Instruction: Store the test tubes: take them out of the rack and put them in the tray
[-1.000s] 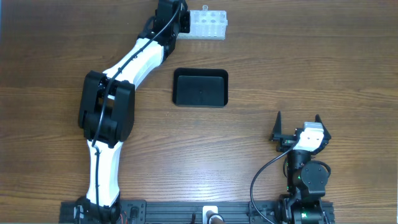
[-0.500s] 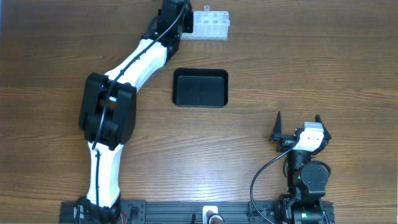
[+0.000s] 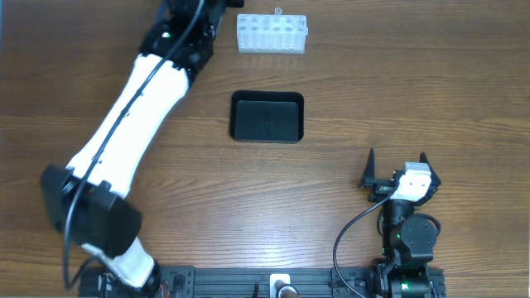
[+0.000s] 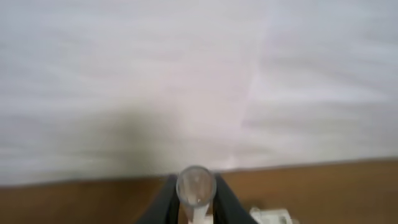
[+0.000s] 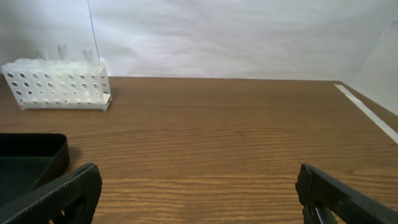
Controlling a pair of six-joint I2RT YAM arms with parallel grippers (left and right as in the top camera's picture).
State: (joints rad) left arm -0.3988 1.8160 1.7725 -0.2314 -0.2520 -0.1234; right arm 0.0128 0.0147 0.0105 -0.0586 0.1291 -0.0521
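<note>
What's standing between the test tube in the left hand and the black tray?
Nothing visible. The left hand grips the test tube, and only bare tabletop lies between the rack and the tray, which has nothing in it.

Black tray (image 3: pixel 267 98); whitish, perhaps translucent rack (image 3: pixel 272 35)

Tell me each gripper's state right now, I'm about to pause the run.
Left gripper: closed, holding a test tube.
Right gripper: open, empty.
</note>
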